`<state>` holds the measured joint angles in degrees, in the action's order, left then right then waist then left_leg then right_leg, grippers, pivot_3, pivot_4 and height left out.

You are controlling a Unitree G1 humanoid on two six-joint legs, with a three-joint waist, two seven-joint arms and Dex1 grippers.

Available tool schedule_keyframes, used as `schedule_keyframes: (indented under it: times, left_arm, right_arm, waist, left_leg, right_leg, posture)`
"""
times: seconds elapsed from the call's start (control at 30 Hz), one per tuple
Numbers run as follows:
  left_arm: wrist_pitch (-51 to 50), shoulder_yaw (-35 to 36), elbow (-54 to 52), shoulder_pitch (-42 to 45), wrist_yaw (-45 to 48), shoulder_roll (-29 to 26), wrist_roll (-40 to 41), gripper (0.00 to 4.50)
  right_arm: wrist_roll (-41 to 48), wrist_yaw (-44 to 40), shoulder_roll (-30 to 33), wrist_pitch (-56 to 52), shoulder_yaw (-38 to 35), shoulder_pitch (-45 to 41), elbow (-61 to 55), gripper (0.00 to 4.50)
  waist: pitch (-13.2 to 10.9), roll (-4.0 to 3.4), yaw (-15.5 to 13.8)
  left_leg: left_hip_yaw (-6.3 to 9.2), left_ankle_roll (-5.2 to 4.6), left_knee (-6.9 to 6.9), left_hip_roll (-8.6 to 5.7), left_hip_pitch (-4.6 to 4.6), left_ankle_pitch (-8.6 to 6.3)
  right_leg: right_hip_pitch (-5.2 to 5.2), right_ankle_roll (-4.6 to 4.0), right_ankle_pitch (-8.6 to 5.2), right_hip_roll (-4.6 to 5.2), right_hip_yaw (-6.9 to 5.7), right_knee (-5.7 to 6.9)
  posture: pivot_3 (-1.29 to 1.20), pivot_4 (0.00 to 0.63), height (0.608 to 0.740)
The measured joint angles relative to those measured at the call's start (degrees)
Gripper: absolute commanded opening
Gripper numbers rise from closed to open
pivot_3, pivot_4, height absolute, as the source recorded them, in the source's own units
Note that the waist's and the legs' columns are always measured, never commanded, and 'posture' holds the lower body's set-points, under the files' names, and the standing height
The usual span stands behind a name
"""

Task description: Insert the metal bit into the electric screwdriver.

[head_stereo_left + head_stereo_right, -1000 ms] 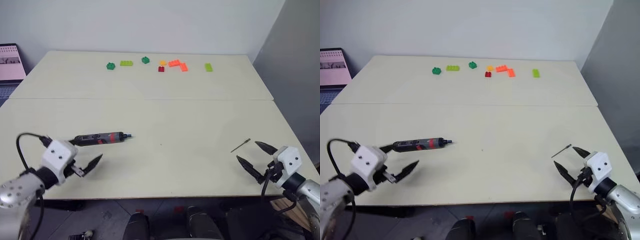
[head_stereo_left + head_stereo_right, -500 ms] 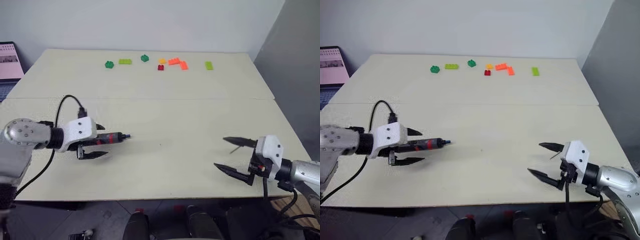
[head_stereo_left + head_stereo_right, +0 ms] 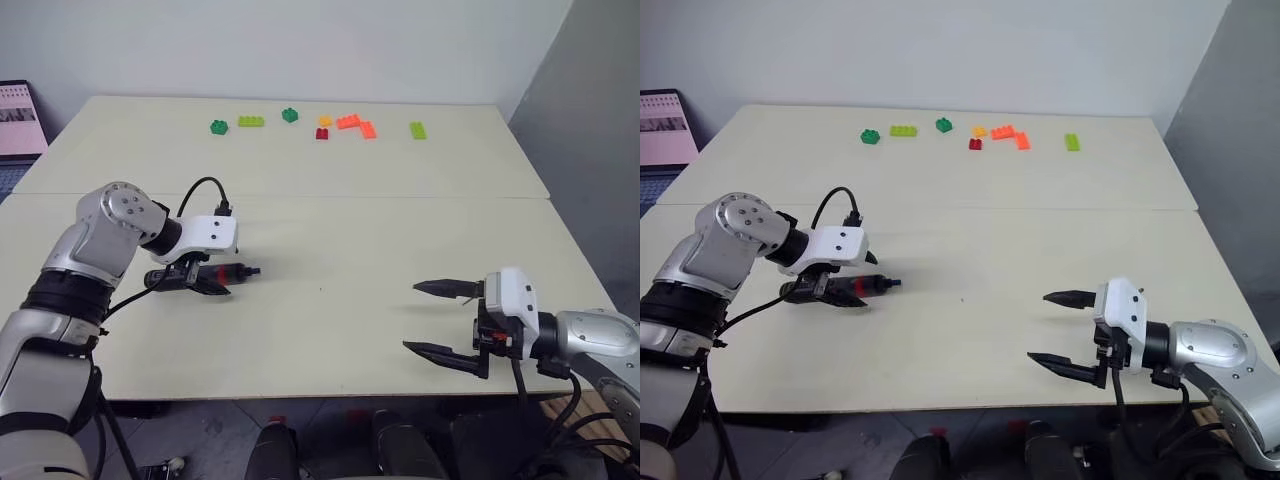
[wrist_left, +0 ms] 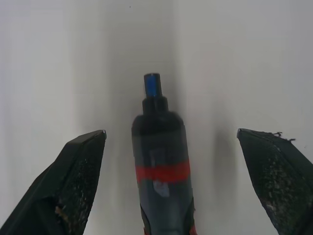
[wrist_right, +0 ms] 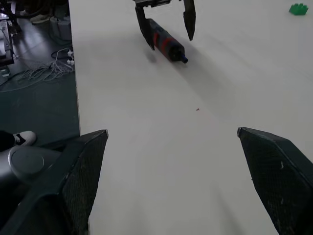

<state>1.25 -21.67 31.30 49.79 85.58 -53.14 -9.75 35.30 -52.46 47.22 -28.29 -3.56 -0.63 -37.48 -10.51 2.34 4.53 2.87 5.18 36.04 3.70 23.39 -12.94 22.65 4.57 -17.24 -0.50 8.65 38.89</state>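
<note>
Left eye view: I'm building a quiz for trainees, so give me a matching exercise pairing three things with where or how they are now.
Things:
1. electric screwdriver
2. left gripper
3. toy bricks

Places or states:
A. in a row near the table's far edge
B. open, fingers on either side of the tool
C. lying flat, between two black fingers

Pairs: 1-C, 2-B, 3-A
</note>
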Motion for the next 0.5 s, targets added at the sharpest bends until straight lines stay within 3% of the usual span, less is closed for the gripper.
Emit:
schedule_keyframes:
  times: [0.23,0.5]
  left_arm:
    - [2.89,-1.7,8.3,4.54,-1.33,4.71,-4.52,4.5]
    - [-0.58,-1.68,9.89,5.21,0.18,6.98,-5.17,4.5]
  right_arm:
    - [1.44,1.45,-0.74,-2.31,0.42,-2.91,-0.69,4.46]
    - [1.94,1.88,-0.76,-3.53,0.42,-2.92,-1.07,4.46]
  waist:
    - [0.0,0.01,-0.38]
    - [0.0,0.01,-0.43]
  left_leg:
    - [0.12,0.0,0.02,0.0,0.09,0.0]
    - [0.18,-0.01,0.03,0.0,0.1,0.01]
  right_leg:
    - [0.0,-0.14,0.08,0.0,-0.12,0.0]
    - [0.0,-0.13,0.08,0.0,-0.19,0.06]
  posture:
    - [0.0,0.15,0.74]
    - [0.0,0.15,0.74]
